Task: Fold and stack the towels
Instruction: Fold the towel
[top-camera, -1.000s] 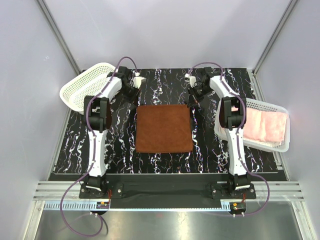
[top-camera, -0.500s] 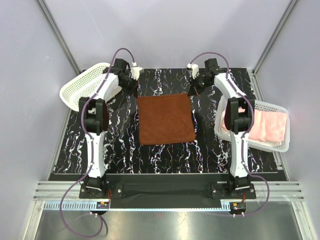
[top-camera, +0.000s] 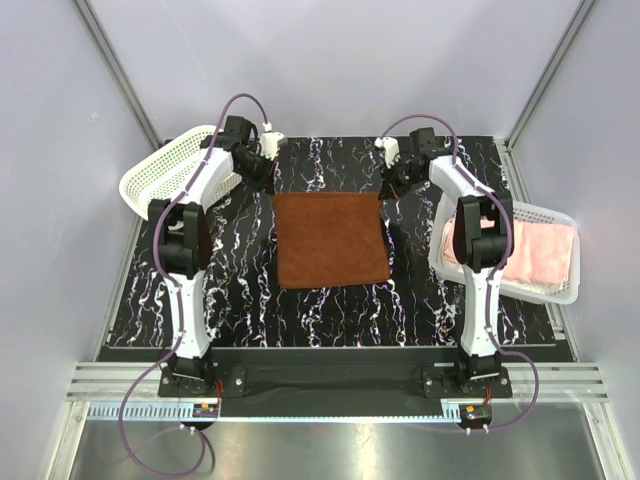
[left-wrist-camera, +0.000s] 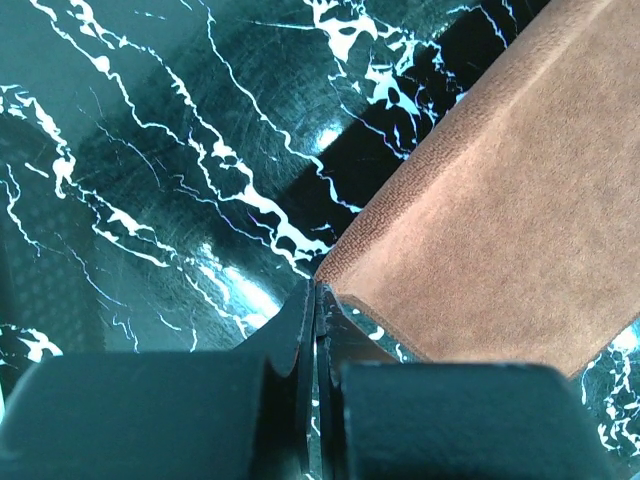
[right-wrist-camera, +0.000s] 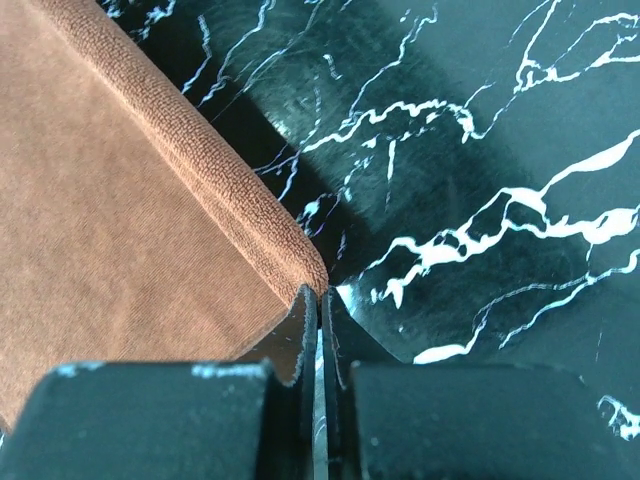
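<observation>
One brown towel (top-camera: 332, 240) lies on the black, white-veined surface (top-camera: 330, 330), with its far edge held up off it. It sits nearer the far edge than the near edge, about midway between left and right. From above it reads as a rough square. Both wrist views show a thick, rounded far edge, but the cloth is not yet doubled over. The nap looks soft and plush. I judge the towel light and limp, likely to sag or bunch if lifted at a single point. The two far corners, taken together, look like the sensible places to hold it.

Two sets of fingers are at exactly those corners. The left fingers (left-wrist-camera: 285, 345) are pressed together with only a hairline gap, and their tips are closed on the towel's far left corner. The right fingers (right-wrist-camera: 290, 345) are closed the same way on the far right corner, where the rolled edge ends. Both arms reach out long from their bases at the near edge.

Pink towels (top-camera: 530, 255) lie bunched in a white basket (top-camera: 540, 212) that overhangs the right edge of the surface. A mesh basket (top-camera: 150, 185), also white, sits tilted at the far left corner, and nothing shows inside it.
</observation>
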